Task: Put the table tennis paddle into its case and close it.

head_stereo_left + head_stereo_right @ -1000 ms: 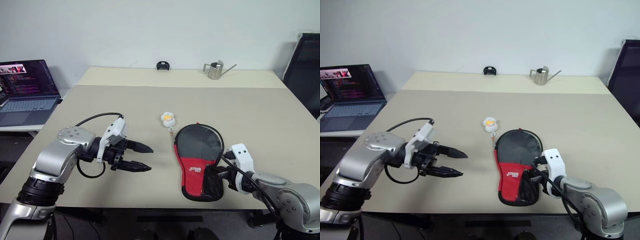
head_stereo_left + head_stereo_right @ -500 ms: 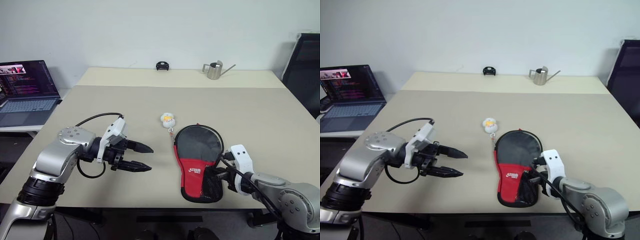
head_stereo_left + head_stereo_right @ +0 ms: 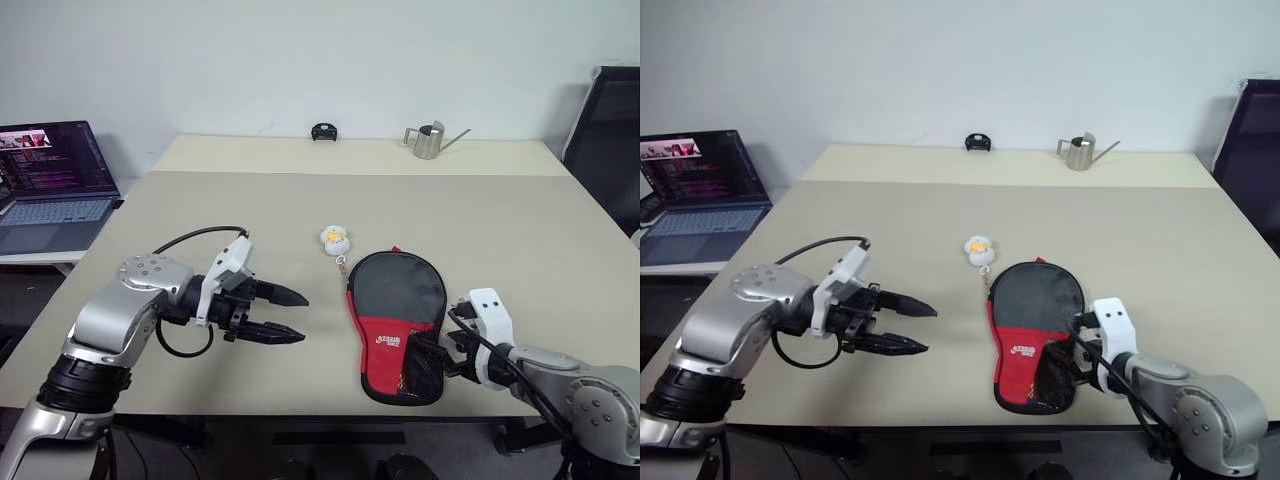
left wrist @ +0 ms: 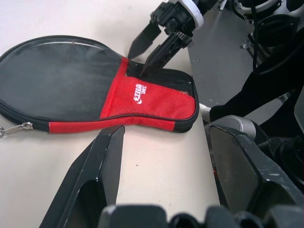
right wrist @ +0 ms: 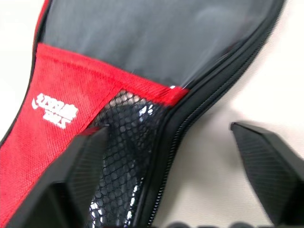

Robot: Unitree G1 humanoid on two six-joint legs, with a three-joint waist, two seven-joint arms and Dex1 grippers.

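Right gripper: the right gripper [image 3: 1077, 352] sits at the near right edge of the table, beside the mesh pocket of the case [image 3: 398, 322]; its fingers are spread apart and hold nothing, one over the mesh and one over bare tabletop in the wrist view.
Case: it lies flat on the table's near right part, red panel and mesh pocket toward the near edge, round black end pointing away, zipper pull [image 4: 18, 127] lying at the left edge.
Table tennis paddle: I can't see it outside the case; I judge it is inside, since the pouch lies flat and looks shut all round.
Step in hand: the case is still shut, with the right fingers open beside it.
Next move: probably opening the case without dragging it; the pull at the left edge needs a fine pinch.
Left gripper: the left gripper [image 3: 288, 314] hovers left of the case, well apart from it, fingers parted and empty.
Keychain: a small white-and-yellow charm [image 3: 336, 239] lies just beyond the case.
Table: a plain beige table [image 3: 250, 210], matte and bare in the middle.
Far edge: a black small object [image 3: 323, 131] and a metal watering can [image 3: 430, 140].
Room: an open laptop [image 3: 55, 180] on a side desk at left, a dark chair [image 3: 605, 140] at right, white wall behind.
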